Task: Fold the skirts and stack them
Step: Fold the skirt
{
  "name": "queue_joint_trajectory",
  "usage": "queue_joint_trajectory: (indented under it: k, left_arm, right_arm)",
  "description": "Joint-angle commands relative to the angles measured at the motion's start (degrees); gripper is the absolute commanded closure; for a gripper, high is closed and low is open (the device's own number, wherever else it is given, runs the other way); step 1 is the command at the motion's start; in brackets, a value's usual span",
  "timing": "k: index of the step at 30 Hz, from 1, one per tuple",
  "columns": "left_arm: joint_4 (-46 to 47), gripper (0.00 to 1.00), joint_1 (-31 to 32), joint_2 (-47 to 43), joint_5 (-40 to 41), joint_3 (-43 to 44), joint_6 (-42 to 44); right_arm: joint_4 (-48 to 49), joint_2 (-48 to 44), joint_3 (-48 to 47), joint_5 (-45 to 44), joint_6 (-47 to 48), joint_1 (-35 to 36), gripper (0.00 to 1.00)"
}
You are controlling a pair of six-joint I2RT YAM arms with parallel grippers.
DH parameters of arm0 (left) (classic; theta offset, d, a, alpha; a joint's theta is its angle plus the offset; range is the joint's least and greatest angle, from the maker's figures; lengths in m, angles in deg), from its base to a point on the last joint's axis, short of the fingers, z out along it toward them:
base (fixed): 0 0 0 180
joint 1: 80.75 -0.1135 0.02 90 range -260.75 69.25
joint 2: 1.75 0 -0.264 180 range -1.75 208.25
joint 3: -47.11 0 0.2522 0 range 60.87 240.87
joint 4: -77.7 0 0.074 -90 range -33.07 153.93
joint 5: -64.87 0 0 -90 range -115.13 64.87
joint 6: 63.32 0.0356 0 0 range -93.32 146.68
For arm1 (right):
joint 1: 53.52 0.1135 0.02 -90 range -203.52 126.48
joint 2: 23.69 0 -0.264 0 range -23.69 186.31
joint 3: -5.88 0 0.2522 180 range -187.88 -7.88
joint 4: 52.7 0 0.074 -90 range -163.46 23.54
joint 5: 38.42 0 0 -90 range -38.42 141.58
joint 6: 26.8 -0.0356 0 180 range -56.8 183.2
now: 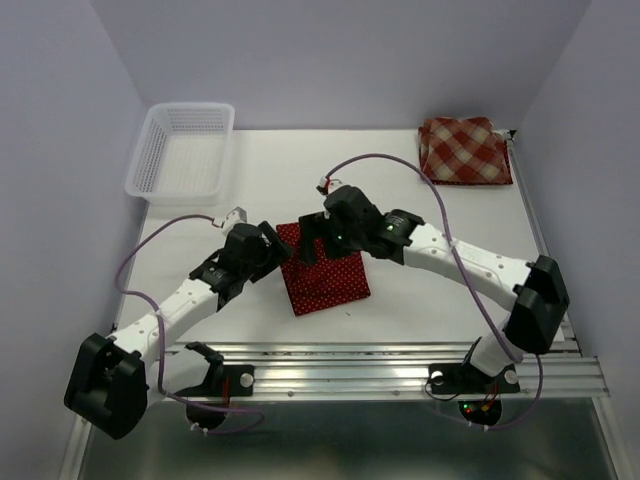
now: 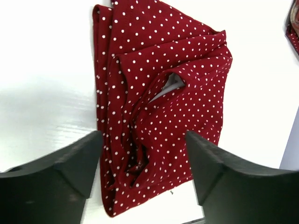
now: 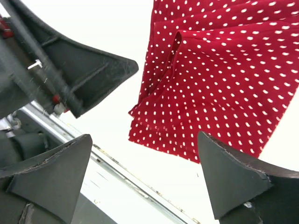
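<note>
A dark red polka-dot skirt (image 1: 325, 275) lies folded and rumpled mid-table; it also shows in the left wrist view (image 2: 163, 93) and the right wrist view (image 3: 219, 79). A folded red-and-tan plaid skirt (image 1: 463, 150) lies at the far right. My left gripper (image 1: 275, 250) is open and empty, hovering over the polka-dot skirt's left edge (image 2: 142, 158). My right gripper (image 1: 318, 245) is open and empty above the skirt's far edge (image 3: 145, 182). A second polka-dot skirt cannot be told apart.
A white plastic mesh basket (image 1: 183, 150) stands at the far left corner. A metal rail (image 1: 400, 355) runs along the table's near edge. Purple cables loop over both arms. Walls close in on the left, right and back.
</note>
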Motion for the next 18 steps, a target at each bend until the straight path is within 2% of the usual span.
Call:
queue_joint_trajectory:
  k: [1, 2, 4, 10, 12, 16, 18]
  left_arm:
    - [-4.49, 0.1, 0.21, -3.22, 2.12, 3.45, 1.97]
    - [-4.23, 0.03, 0.21, -3.48, 1.43, 3.89, 2.67]
    - [-3.61, 0.01, 0.3, -2.87, 0.28, 6.0, 5.3]
    - [-0.97, 0.01, 1.0, 6.78, -6.65, 15.66, 12.15]
    - [-1.5, 0.01, 1.53, 12.58, -7.19, 19.7, 15.22]
    - [-5.01, 0.01, 1.53, 21.55, -6.14, 25.42, 21.91]
    - [-4.66, 0.01, 1.62, 24.89, -8.85, 26.57, 25.69]
  right_arm:
    - [2.42, -7.33, 4.21, -3.95, 0.25, 0.67, 0.0]
    - [2.42, -8.65, 6.14, -5.35, 0.25, 0.67, 0.0]
    - [2.68, -11.9, 8.17, -5.89, 0.95, 0.67, 0.0]
    - [7.85, -16.92, 17.57, 2.18, 7.44, 0.67, 0.0]
    - [9.27, -17.27, 19.86, 5.35, 7.89, 0.67, 0.0]
    - [9.54, -17.01, 20.57, 4.22, 8.59, 0.67, 0.0]
    - [8.58, -16.66, 20.22, 0.46, 8.6, 0.67, 0.0]
